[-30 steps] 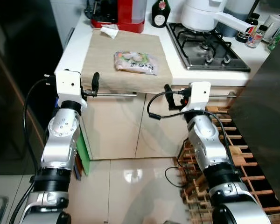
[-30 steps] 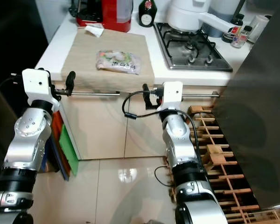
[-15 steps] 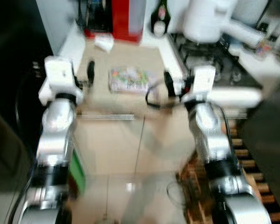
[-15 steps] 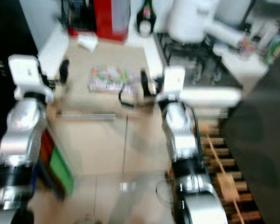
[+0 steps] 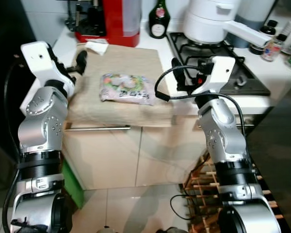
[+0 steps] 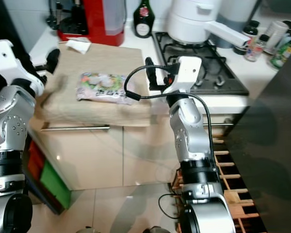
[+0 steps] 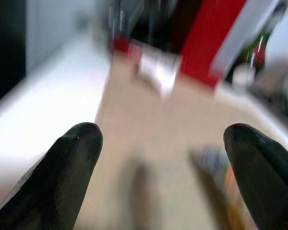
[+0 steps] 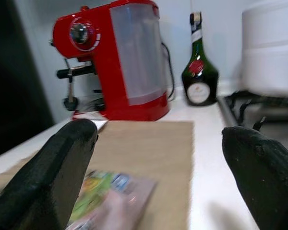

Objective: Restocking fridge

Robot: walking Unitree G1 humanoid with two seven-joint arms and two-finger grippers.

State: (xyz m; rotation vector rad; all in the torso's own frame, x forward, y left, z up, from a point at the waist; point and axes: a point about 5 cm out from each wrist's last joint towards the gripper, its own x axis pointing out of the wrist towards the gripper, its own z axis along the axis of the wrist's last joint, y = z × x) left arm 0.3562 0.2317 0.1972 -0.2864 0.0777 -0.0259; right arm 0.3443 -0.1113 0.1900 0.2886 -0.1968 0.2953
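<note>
- Now the robot is closer to the counter (image 5: 76, 39) than a second ago, and both arms are lifted up over it.
- The food packet (image 5: 125, 88) lies flat on the beige cloth (image 5: 136, 60), between the two arms.
- The left gripper (image 7: 165, 167) and right gripper (image 8: 158, 165) both have fingers spread wide and hold nothing.
- The left wrist view is blurry, so that arm is maybe moving.
- Grabbing the packet looks like the next step.
</note>
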